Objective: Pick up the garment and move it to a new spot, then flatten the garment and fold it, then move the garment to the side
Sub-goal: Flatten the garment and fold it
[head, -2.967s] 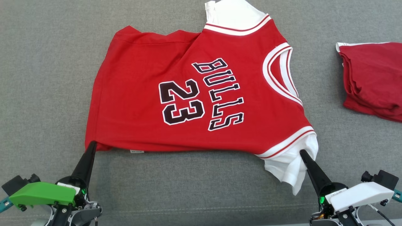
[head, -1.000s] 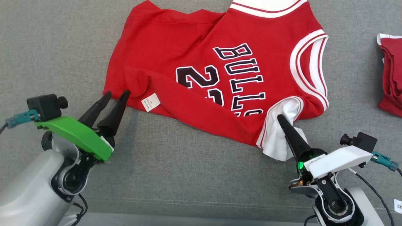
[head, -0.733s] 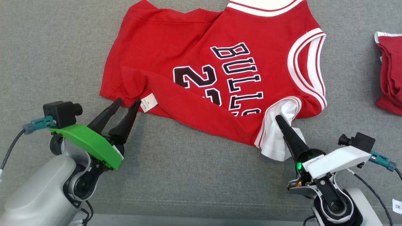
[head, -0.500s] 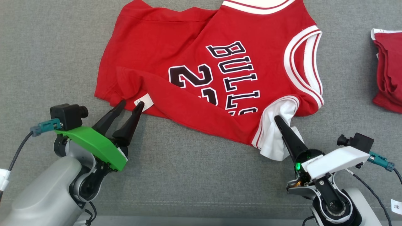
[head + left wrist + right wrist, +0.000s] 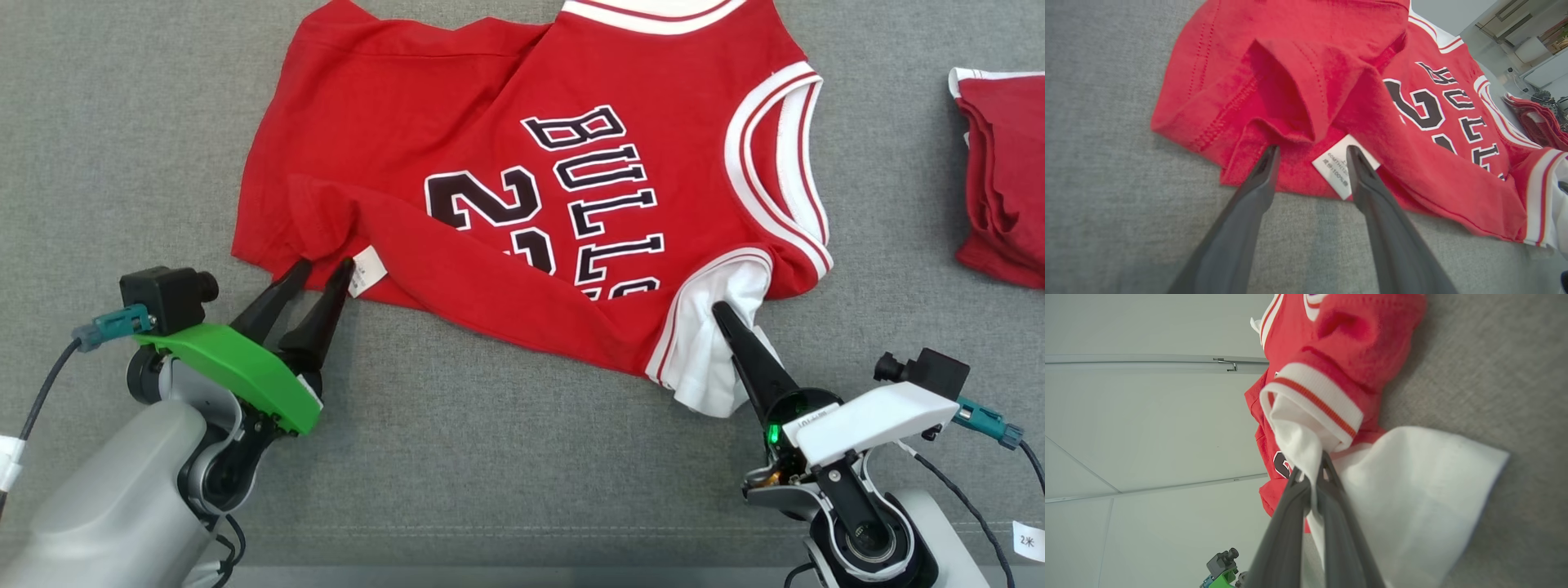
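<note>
One jersey (image 5: 490, 106), likely limp, light; grip hem (image 5: 1294, 183) beside label (image 5: 367, 270). Left hand (image 5: 325, 263) gapes there; right hand (image 5: 718, 307) clenches sleeve (image 5: 706, 371).

Head looks down, wrists close, seemingly low, sharing garment (image 5: 490, 122)

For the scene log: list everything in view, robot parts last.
red fabric basketball jersey with black lettering: one, red, middle of surface, near edge folded over.
white sleeve: one, white, jersey's near right corner.
rectangular white care label: one, white, jersey's near left hem.
folded dark red garment: one, dark red, far right.
grey fabric surface: one, grey, under everything.
left gripper: one, dark fingers, open at the labelled hem.
right gripper: one, dark fingers, shut on white sleeve.
</note>
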